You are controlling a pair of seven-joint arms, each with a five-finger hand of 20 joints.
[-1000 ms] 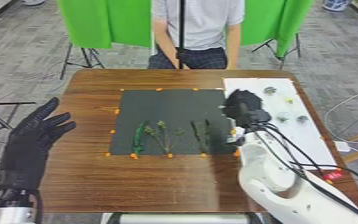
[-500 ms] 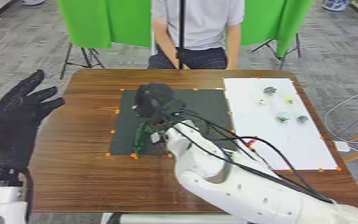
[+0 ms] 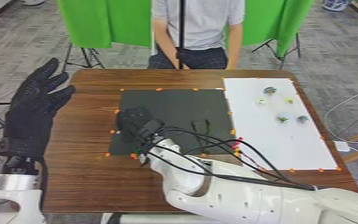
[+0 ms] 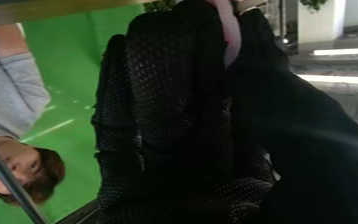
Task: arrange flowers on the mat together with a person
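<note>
1. Flowers (image 3: 283,117) lay apart on the white sheet (image 3: 300,150), right of the dark mat (image 3: 175,102) on the counter (image 3: 95,190)
2. My right hand (image 3: 135,120) hung over the mat's left part, pinching a pale pink strip (image 4: 230,32) between thumb and fingers
3. My left hand (image 3: 29,112) was open by the counter's left edge

No readable text, label, number or sign is appearing on anything (in the head view or the right wrist view).
</note>
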